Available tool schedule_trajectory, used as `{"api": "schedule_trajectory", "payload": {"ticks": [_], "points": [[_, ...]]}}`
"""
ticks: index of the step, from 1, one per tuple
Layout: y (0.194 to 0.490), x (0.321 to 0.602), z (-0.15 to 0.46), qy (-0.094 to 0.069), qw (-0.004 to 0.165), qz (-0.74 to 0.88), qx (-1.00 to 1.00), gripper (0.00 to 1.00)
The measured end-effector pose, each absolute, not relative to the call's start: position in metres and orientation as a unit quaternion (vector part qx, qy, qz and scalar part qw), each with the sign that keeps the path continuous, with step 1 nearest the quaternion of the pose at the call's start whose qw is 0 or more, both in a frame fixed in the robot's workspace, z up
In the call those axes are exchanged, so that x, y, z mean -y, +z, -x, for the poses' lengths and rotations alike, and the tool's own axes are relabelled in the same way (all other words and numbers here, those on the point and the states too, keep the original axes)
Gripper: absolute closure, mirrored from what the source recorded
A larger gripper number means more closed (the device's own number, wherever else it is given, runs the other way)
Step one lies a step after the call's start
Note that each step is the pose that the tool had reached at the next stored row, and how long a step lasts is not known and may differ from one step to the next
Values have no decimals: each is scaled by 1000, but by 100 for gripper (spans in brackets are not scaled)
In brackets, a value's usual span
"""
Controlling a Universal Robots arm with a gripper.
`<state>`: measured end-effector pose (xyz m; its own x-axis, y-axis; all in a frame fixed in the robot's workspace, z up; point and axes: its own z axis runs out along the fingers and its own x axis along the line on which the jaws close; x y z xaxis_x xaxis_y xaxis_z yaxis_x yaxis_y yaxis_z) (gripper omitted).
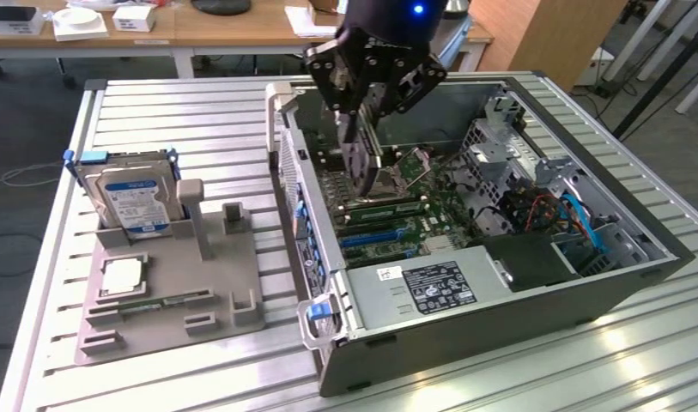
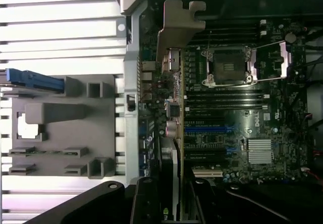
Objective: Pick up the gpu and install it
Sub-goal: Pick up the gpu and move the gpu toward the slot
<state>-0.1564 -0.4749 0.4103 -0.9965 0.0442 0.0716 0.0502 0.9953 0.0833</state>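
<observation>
**A:** What takes up the most room?

**B:** A ribbed metal table (image 1: 154, 112). On it, toward the exterior view's right, 1 open computer case (image 1: 623, 283) lies on its side. Its motherboard (image 1: 440, 202) faces up and a power supply (image 1: 440, 287) sits at the near end.

**A:** And next to the case?

**B:** A grey holder (image 1: 217, 292) lies just beside it, on the exterior view's left. 1 hard drive (image 1: 131, 202) with a blue-and-white label stands upright in the holder's far end.

**A:** Where is the arm?

**B:** The black gripper (image 1: 369, 105) hangs over the far half of the case, with a blue light glowing on the body above it. Its jaws are clamped on the gpu (image 1: 362, 154).

**A:** So where exactly is the card?

**B:** It is held on edge and hangs down from the gripper into the open case. It sits over the motherboard, close to the case wall that faces the holder. In the wrist view it runs edge-on out from between the fingers (image 2: 144, 204), along that same wall. I cannot tell whether its lower edge touches the board.

**A:** Anything smaller?

**B:** 2 parts lie flat in the holder's near half. There is 1 square processor chip (image 1: 122, 276), and just in front of it 1 narrow green memory stick (image 1: 154, 302).
</observation>
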Motion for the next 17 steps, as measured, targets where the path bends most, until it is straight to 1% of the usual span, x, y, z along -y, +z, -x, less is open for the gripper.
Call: {"api": "schedule_trajectory", "payload": {"ticks": [4, 11, 17], "points": [[410, 475, 140, -43, 35, 24, 998, 73], [410, 475, 136, -43, 35, 24, 998, 73], [410, 472, 120, -43, 35, 24, 998, 73]]}}
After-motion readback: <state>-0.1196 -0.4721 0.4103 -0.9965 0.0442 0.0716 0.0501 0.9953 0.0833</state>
